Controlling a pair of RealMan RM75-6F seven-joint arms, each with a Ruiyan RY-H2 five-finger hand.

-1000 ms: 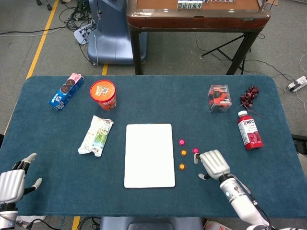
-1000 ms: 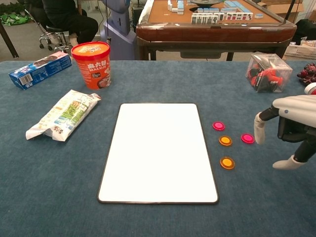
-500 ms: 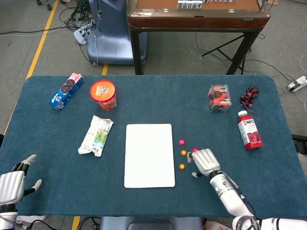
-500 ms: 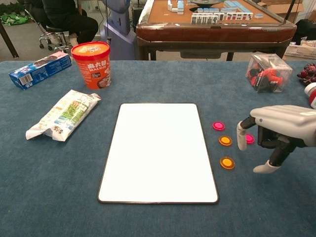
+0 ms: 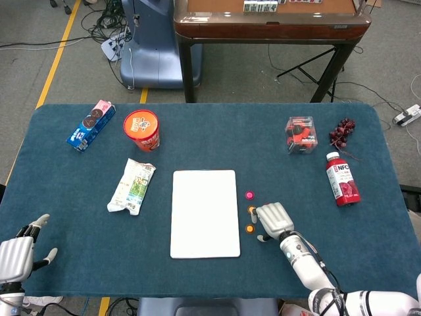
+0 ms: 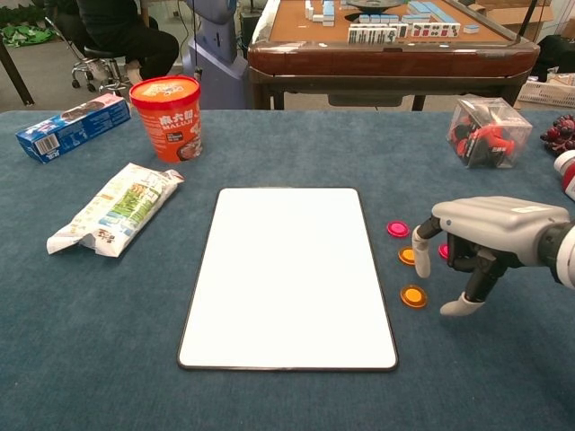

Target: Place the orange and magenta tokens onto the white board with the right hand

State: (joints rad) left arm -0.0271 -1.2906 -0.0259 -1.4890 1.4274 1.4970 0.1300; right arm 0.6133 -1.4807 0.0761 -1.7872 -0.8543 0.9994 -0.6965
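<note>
The right hand, fingers curled downward and holding nothing, has slid left over the tokens beside the white board; whether it touches them is unclear.

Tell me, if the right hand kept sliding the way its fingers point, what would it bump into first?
Probably the orange token right at the fingers of the right hand, then the white board; depth is hard to judge.

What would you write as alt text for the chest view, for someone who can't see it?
A white robotic right hand hovers over small orange and magenta tokens lying on blue cloth just right of an empty white board. An orange noodle cup, a snack packet and a blue biscuit box sit to the left.
</note>
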